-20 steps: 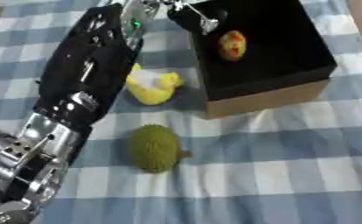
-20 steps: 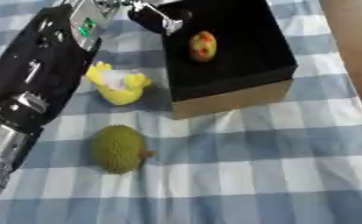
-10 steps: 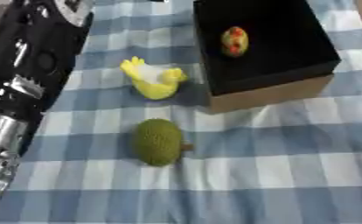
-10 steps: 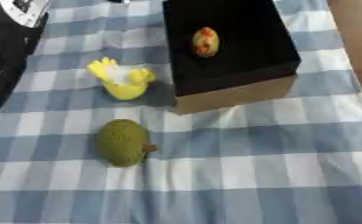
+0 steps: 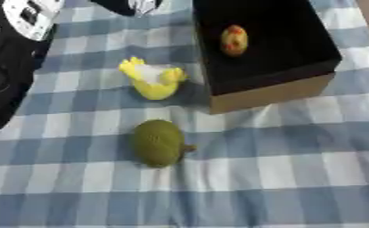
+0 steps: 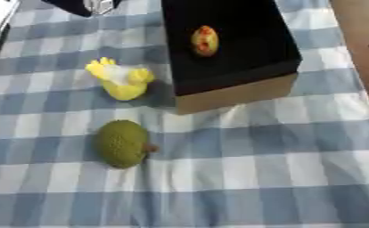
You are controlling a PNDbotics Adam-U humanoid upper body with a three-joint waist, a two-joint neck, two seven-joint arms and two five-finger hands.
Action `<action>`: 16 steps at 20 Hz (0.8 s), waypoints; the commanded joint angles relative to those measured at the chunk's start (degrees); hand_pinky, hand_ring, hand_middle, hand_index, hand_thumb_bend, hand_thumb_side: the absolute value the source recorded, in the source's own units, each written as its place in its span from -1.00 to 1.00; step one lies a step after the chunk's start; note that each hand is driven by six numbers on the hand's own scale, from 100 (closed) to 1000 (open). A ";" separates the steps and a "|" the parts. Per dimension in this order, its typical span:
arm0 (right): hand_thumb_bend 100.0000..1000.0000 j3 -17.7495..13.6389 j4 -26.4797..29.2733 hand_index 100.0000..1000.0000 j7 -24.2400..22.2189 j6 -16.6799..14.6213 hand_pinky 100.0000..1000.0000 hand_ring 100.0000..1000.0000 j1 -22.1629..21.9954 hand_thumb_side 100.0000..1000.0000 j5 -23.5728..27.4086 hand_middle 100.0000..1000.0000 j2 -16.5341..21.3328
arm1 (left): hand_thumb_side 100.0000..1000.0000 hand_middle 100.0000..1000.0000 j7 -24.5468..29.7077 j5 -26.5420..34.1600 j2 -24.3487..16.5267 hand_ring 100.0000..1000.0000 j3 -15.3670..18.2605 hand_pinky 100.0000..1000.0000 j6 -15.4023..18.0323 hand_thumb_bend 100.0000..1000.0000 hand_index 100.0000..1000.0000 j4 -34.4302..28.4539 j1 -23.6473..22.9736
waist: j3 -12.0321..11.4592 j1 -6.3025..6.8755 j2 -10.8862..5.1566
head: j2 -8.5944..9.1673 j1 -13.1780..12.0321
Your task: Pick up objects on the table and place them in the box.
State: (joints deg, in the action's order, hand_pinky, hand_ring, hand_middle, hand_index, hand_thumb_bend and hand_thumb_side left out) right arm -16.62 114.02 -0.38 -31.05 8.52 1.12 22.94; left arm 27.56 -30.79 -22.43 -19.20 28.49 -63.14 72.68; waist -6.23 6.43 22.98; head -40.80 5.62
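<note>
A bench covered with a blue-and-white checked cloth [image 5: 297, 169] is seen from above. A box [image 5: 269, 87] with a black interior and tan cardboard sides is set toward the far right part of the bench, its open top facing up. Inside the box, on the black floor toward its far half, a small oval fruit [image 5: 234, 40], yellow-orange with red patches, is lying; it is kept apart from the box walls. On the cloth just to the left of the box, a yellow toy duck [image 5: 153, 82] with a pale patch on its back is found, close to the box's near left corner but not clearly touching it. Nearer to the front edge of the bench, a round olive-green fruit [image 5: 158, 143] with a short brownish stem pointing right is lying on the cloth, well apart from the box and a little apart from the duck. The left arm [image 5: 12, 58], black with a white panel, is seen along the far left edge. The left robot hand [image 5: 133, 5] is cut off at the far edge, so whether its fingers are released or clenched cannot be told. The right robot hand is only partly shown.
</note>
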 commanded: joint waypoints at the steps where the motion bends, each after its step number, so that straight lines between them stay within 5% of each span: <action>1: -1.00 -0.52 0.58 0.98 0.21 -0.08 0.90 1.00 0.26 -0.18 -0.46 -0.32 1.24 | -0.54 0.54 0.91 1.62 -4.18 0.72 -1.48 0.59 0.25 -0.79 0.77 -3.75 -0.19 | 0.08 0.48 -1.81 | -0.19 0.20; 10: -1.00 -0.44 0.58 0.98 0.33 -0.12 0.90 1.00 0.54 -0.18 -0.52 -0.32 1.21 | -0.18 0.54 3.31 2.10 -7.73 0.72 -5.30 0.59 -0.04 -0.58 0.78 -7.84 -4.27 | 0.39 0.43 -1.60 | 0.03 0.46; 16: -1.00 -0.38 0.58 0.98 0.14 -0.09 0.90 1.00 0.68 -0.18 -0.57 -0.32 1.07 | -0.12 0.53 4.43 1.16 -9.48 0.72 -6.60 0.59 0.57 -0.52 0.77 -8.39 -6.08 | 0.62 0.44 -1.36 | 0.03 0.66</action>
State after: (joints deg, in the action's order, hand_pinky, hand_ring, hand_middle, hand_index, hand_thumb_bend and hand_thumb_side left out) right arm -16.70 114.02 -0.23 -31.06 8.77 0.82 22.94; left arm 31.66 -29.35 -29.70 -25.95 28.91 -70.46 65.82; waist -5.62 6.43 22.98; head -40.83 6.17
